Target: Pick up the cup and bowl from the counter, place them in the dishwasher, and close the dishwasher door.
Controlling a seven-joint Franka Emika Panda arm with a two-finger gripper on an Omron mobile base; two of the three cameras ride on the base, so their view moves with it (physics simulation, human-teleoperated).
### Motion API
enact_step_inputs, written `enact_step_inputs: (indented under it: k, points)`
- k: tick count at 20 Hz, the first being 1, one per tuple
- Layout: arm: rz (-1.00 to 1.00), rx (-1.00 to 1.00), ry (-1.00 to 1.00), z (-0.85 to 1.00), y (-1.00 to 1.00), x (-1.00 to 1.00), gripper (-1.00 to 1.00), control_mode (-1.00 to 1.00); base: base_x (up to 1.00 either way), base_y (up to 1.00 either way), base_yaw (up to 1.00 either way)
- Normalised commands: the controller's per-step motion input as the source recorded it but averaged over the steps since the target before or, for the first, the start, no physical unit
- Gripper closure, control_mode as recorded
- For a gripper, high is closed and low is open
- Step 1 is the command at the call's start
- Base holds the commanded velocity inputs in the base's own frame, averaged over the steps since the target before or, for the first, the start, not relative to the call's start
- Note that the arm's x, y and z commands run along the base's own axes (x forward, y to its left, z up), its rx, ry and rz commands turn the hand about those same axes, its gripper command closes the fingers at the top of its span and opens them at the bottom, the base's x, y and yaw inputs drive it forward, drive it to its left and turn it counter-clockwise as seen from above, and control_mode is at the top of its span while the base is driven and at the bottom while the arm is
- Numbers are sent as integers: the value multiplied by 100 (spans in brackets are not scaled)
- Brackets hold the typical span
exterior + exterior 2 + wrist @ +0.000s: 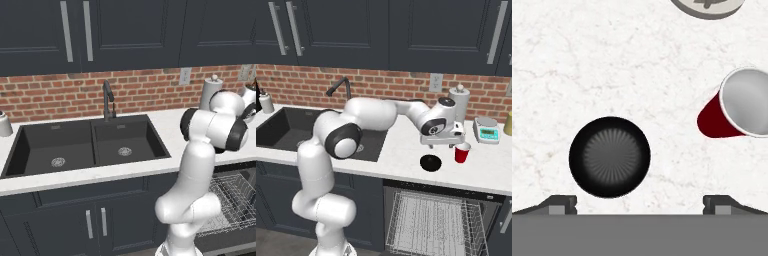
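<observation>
The glossy black bowl (431, 163) sits on the white counter (406, 150), with the red cup (462, 152) upright just to its right. My gripper (450, 145) hovers open above them, closer to the bowl, holding nothing. In the hand view the bowl (609, 156) lies left of centre and the cup (739, 107) at the right, seen from above with its pale inside showing. Both fingertips (562, 204) stand wide apart at the bottom of that view. Below the counter the dishwasher (431, 220) has its wire rack pulled out. Its door (222, 242) is down beneath the rack.
A paper towel roll (458, 97) stands behind the cup, and its round base (707, 7) shows in the hand view. A kitchen scale (486, 131) and a yellow jar (508, 122) stand further right. The black double sink (85, 145) with its faucet (107, 100) lies left.
</observation>
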Motion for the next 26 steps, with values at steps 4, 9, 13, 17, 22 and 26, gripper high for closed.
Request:
enact_step_inputs:
  k: [4,9,13,17,22,26]
  points:
    - [-2,0,0,0,-21,0,-100,-100,0,0,0]
    - [-7,0,0,-1,-8,5,-100,-100,0,0,0]
    - [-5,0,0,-9,-8,21,-100,-100,0,0,0]
    - [-5,-1,0,-5,0,18,-100,-100,0,0,0]
    - [-3,-1,0,-13,-9,22,-100,-100,0,0,0]
    - [-2,0,5,-5,-23,25,-100,-100,0,0,0]
